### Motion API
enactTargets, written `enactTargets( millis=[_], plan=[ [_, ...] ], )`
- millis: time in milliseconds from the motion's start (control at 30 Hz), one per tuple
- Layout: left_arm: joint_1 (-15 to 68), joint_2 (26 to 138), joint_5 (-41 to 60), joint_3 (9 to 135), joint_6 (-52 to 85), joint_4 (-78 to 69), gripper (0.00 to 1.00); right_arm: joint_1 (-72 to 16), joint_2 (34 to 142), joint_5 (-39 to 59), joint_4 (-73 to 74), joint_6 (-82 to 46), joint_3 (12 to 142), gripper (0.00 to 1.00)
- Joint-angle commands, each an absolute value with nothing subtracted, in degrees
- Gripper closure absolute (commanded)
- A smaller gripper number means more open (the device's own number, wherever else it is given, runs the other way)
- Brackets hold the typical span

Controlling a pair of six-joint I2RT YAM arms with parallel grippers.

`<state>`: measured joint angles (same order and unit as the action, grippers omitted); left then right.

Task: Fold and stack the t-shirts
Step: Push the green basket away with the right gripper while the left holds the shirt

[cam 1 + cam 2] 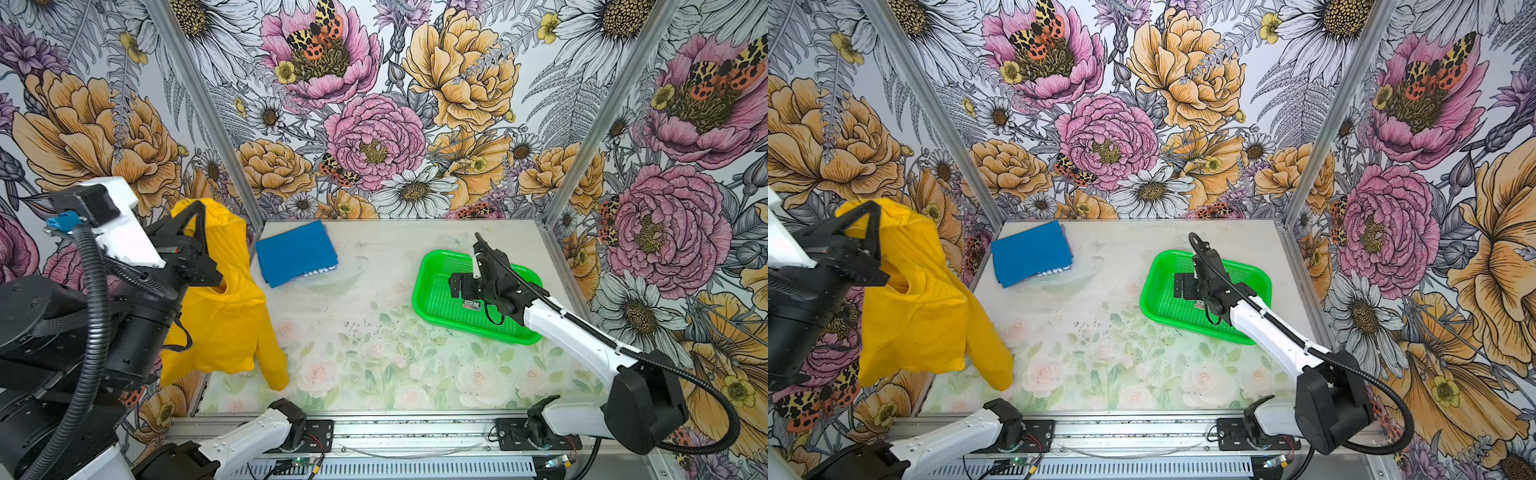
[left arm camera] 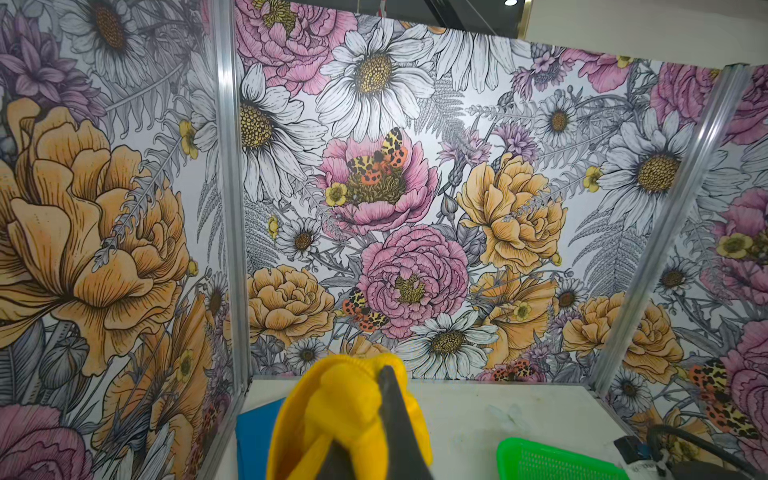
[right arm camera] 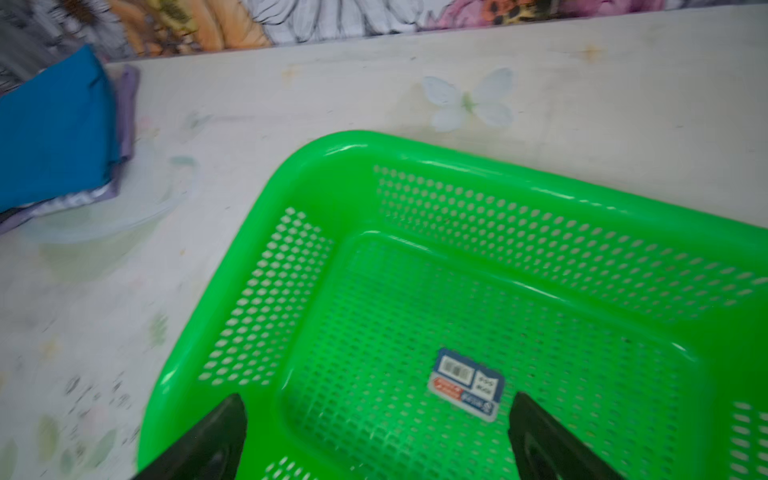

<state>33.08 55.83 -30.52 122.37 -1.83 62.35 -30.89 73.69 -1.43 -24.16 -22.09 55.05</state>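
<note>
**While the mustard-yellow t-shirt (image 1: 224, 316) hung from the left gripper (image 1: 198, 208), the bright blue t-shirt (image 1: 295, 253) lay folded**

Where the table (image 1: 374, 357) came nearest the camera, its smooth top showed a faded print of pale roses and leaves, flecked with dark specks toward the middle. Above the front left corner the mustard-yellow t-shirt hung unfolded in soft, heavy drapes. Its neck opening gaped and one sleeve trailed lowest; whether that sleeve touched the table could not be told. The left gripper, raised high, had its slim black jaws pinched together on a bunched fold at the shirt's top. In the left wrist view the cloth wrapped round one finger (image 2: 388, 399).

Further in, on the right, sat the green basket (image 1: 420, 291), a shallow rounded rectangle of glossy plastic. Rows of small holes pierced its walls and floor, and a small printed label (image 3: 463, 384) was stuck to the floor. The right gripper (image 3: 376, 409) hovered over its inside with wedge-shaped fingers spread wide apart, holding nothing.

At the far left, close to the back wall, the bright blue t-shirt lay on the table as a flat, crisp-edged rectangle, well apart from the basket. A lilac-grey edge (image 3: 126, 104) showed beneath it. Behind rose the floral wallpaper (image 1: 374, 124), matte and densely inked with peonies and daisies.
</note>
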Motion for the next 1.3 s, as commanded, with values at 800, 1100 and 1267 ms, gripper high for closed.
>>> enactTargets(
  millis=[800, 1100, 1267],
  plan=[
    [36.21, 50.16, -22.20, 98.71, 0.40, 56.87, 1.00, -34.71, 108.98, -10.19, -29.90, -24.94, 76.41, 0.01],
    [36.21, 48.70, -6.67, 85.84, 7.74, 50.05, 1.00, -18.61, 116.61, -10.55, -31.34, -22.24, 83.58, 0.01],
    [36.53, 49.12, -0.23, 79.52, 11.58, 44.28, 1.00, -12.71, 115.65, -12.07, -31.96, -20.63, 81.71, 0.00]
  ],
)
